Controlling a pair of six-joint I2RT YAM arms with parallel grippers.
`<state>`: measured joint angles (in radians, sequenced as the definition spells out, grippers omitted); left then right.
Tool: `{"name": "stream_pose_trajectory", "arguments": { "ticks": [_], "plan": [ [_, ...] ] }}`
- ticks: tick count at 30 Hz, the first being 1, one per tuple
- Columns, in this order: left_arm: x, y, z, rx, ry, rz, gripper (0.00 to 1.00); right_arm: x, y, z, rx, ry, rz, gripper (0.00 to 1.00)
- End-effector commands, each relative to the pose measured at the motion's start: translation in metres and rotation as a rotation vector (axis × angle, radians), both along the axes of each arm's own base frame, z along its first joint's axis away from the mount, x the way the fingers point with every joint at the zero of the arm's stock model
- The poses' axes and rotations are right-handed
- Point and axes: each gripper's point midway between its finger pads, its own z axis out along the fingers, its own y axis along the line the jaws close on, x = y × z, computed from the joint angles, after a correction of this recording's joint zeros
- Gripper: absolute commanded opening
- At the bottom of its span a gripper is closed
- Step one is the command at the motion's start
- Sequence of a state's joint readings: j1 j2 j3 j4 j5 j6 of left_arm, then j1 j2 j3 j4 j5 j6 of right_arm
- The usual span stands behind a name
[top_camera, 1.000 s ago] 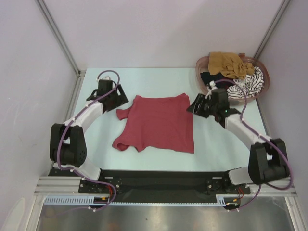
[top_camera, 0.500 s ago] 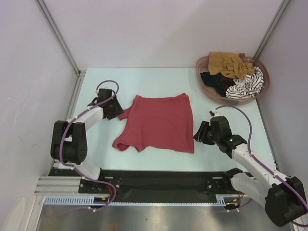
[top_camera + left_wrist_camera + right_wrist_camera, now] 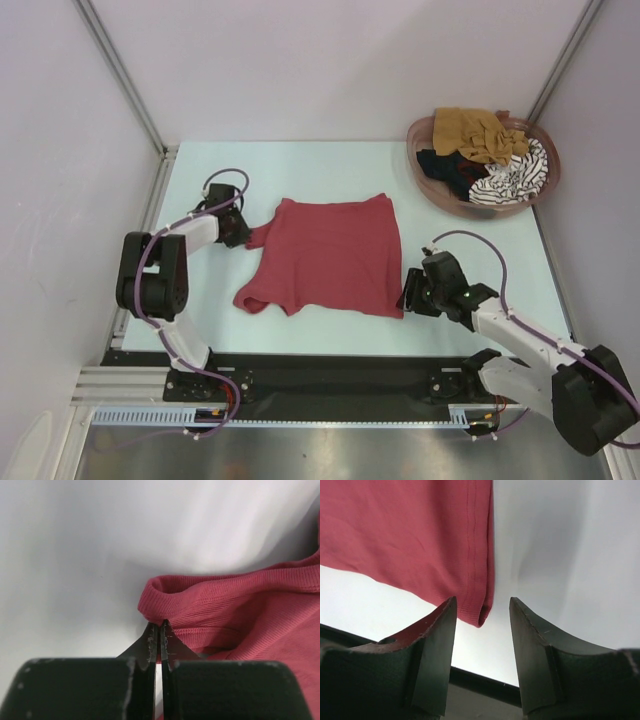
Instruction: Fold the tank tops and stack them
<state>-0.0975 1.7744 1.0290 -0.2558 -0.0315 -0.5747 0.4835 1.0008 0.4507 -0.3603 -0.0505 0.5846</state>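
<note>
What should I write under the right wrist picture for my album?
The open right claw frames a hem corner of the red tank top, not yet pinching it.

Four tank tops (image 3: 330, 255), one basket (image 3: 446, 206)

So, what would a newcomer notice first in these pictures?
A dark red ribbed tank top lies spread flat in the middle of the table. The left jaws are shut on its far-left strap; the right jaws stand open at its near-right hem corner. A pinkish-brown oval plastic basket of crumpled garments sits at the far right.
</note>
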Motion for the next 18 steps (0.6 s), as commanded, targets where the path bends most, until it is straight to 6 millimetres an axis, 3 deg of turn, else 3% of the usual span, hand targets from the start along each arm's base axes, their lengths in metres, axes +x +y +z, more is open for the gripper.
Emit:
{"name": "stream_pose_trajectory", "arguments": {
  "ticks": [1, 7, 8, 9, 11, 12, 14, 15, 16, 17, 18],
  "plan": [
    [0.023, 0.022, 0.024, 0.02, -0.07, 0.052, 0.0, 0.002, 0.007, -0.003, -0.011, -0.007, -0.005, 0.51],
    [0.038, 0.049, 0.059, 0.065, -0.109, 0.099, 0.0, 0.002, 0.011, -0.011, -0.014, 0.003, 0.003, 0.44],
    [0.039, 0.064, 0.063, 0.071, -0.105, 0.129, 0.0, 0.002, 0.011, -0.012, -0.014, 0.006, 0.006, 0.42],
    [0.049, 0.067, 0.078, 0.078, -0.138, 0.136, 0.0, 0.001, 0.012, -0.014, -0.019, 0.016, 0.014, 0.36],
    [0.053, 0.075, 0.087, 0.116, -0.129, 0.155, 0.0, 0.001, 0.012, -0.014, -0.021, 0.022, 0.017, 0.29],
    [0.056, 0.079, 0.092, 0.131, -0.132, 0.163, 0.0, 0.0, 0.013, -0.015, -0.023, 0.024, 0.02, 0.19],
    [0.066, 0.083, 0.102, 0.154, -0.136, 0.173, 0.03, -0.001, 0.011, -0.015, -0.027, 0.027, 0.017, 0.1],
    [0.073, 0.085, 0.111, 0.16, -0.151, 0.177, 0.08, -0.001, 0.01, -0.015, -0.028, 0.028, 0.011, 0.0],
    [0.074, 0.086, 0.109, 0.163, -0.142, 0.177, 0.16, -0.003, 0.009, -0.014, -0.028, 0.029, 0.006, 0.0],
    [0.073, 0.086, 0.101, 0.168, -0.111, 0.176, 0.35, -0.004, 0.007, -0.014, -0.032, 0.03, -0.004, 0.0],
    [0.072, 0.087, 0.1, 0.169, -0.1, 0.185, 0.73, -0.005, 0.006, -0.013, -0.031, 0.032, -0.006, 0.0]
  ]
}}
